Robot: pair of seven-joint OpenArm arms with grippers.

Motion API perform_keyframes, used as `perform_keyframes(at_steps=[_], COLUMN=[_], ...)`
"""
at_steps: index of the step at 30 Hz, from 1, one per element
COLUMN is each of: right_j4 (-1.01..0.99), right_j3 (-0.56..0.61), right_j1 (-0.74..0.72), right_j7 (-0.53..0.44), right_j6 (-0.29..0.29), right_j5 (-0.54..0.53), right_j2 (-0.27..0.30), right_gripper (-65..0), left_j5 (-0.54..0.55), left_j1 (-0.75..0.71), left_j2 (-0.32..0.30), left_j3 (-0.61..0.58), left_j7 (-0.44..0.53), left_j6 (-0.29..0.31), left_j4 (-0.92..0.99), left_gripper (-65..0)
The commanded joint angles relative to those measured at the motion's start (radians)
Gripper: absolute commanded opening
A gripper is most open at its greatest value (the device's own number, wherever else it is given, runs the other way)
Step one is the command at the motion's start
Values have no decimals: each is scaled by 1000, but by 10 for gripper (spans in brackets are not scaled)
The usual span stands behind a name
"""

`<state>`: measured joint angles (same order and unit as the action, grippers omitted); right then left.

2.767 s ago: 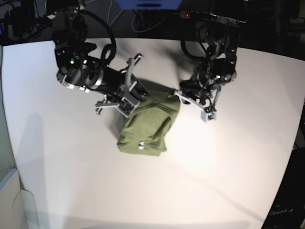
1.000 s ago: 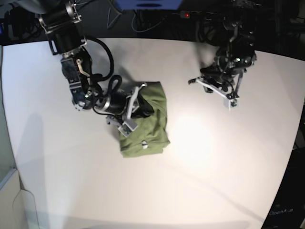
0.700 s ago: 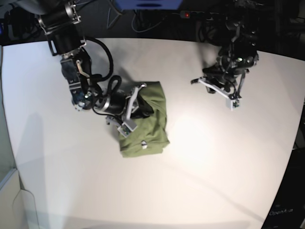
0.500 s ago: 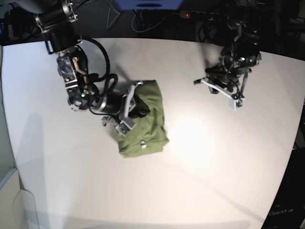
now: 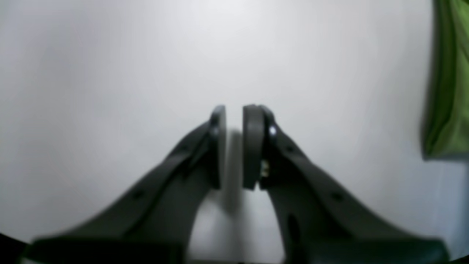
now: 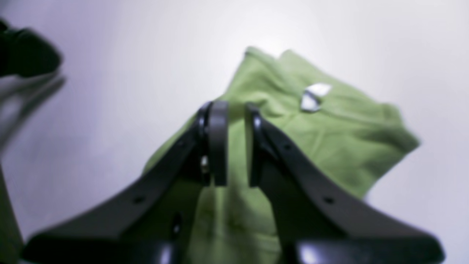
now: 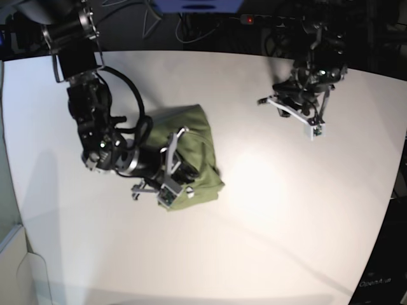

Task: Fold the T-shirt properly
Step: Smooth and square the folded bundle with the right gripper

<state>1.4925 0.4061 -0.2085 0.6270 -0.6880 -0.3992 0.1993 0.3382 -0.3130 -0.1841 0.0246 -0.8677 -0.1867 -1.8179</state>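
Observation:
The olive-green T-shirt (image 7: 200, 143) lies in a folded, wrinkled bundle left of the table's middle, and its small white tag (image 6: 313, 97) faces up. My right gripper (image 7: 180, 173) hovers over the shirt's near-left part. In the right wrist view this gripper (image 6: 236, 106) shows only a narrow slit between its pads, with no cloth in it. My left gripper (image 7: 294, 109) hangs over bare table at the back right, well away from the shirt. Its pads (image 5: 253, 146) are also nearly together and hold nothing. The T-shirt's edge (image 5: 449, 91) shows at the far right of that view.
The white table (image 7: 267, 210) stretches around the shirt. Dark equipment and cables line the far edge (image 7: 210, 25). The right arm's body (image 7: 95, 127) leans in over the table's left side.
My right arm has slid toward the table's front over the shirt, and the bundle's left side has shifted slightly. My left gripper has drifted a little farther back and right.

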Motion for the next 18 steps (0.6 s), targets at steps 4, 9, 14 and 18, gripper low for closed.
perform_keyframes(at_steps=[4,9,14,18], right_j4=[-79,-181,-316,-405], right_j3=[-6,-3,-3,3], right_j1=[-96,-165,-211,-211], right_j7=[-40,-94,-154,-230], right_j6=[-10,-10,-10,-10], right_j5=[-16,-16,-16,-16], right_j2=[1,7,33,33], right_gripper=[-583,-583,-583,-583], left_j5=[3,3,3,3], left_j1=[-15,-27,-28,-28], left_j2=[-21,-25,-25,-25], left_j3=[5,5,5,5], left_j7=[18,18,18,18], left_j6=[6,6,6,6], left_j4=[-53,-64,-61,-62], left_gripper=[-572,-572,-572,-572])
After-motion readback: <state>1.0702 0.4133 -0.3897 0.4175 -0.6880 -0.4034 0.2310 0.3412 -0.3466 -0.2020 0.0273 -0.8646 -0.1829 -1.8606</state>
